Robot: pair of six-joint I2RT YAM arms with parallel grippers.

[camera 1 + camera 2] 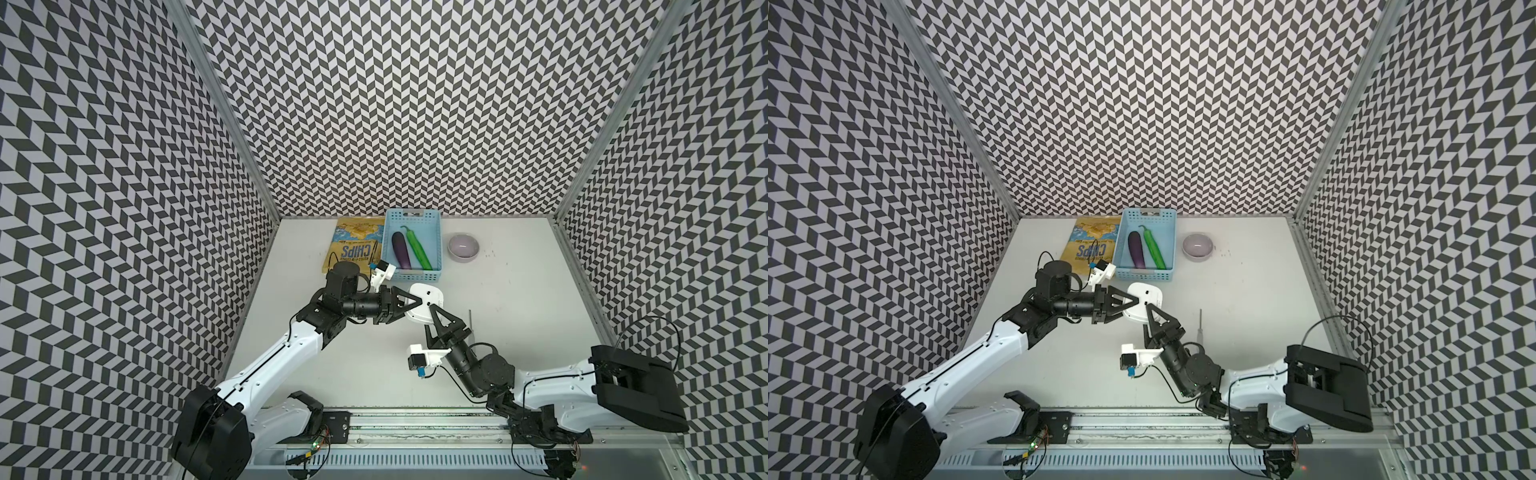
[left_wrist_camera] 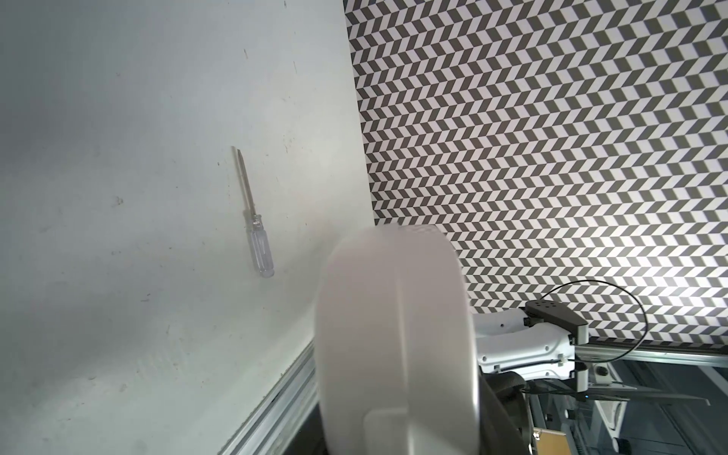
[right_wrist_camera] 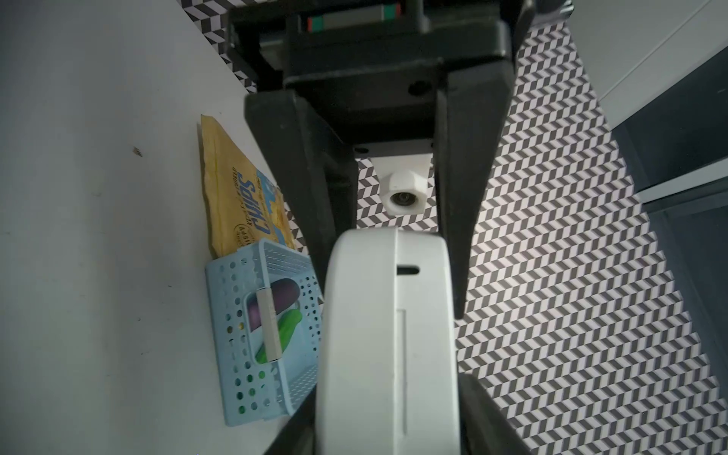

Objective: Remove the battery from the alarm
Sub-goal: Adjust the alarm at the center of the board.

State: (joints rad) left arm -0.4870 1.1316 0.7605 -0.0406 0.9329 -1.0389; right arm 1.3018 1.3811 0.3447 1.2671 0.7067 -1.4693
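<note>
right end effector (image 1: 430,318) straddles the near edge of the alarm (image 1: 434,295), can't tell if it's clamping or loose; alarm sits aloft over mid counter (image 1: 519,311); left end effector (image 1: 413,307) pinches its other side; screwdriver (image 1: 470,320) lies flat to the right; further back: blue basket (image 1: 415,276), chips bag (image 1: 353,245), bowl (image 1: 464,245)

White table (image 1: 519,332): chip bag (image 1: 353,249), blue basket (image 1: 415,275) and grey bowl (image 1: 463,257) are ranged along the far edge. A screwdriver (image 2: 254,220) is laid well apart.
</note>
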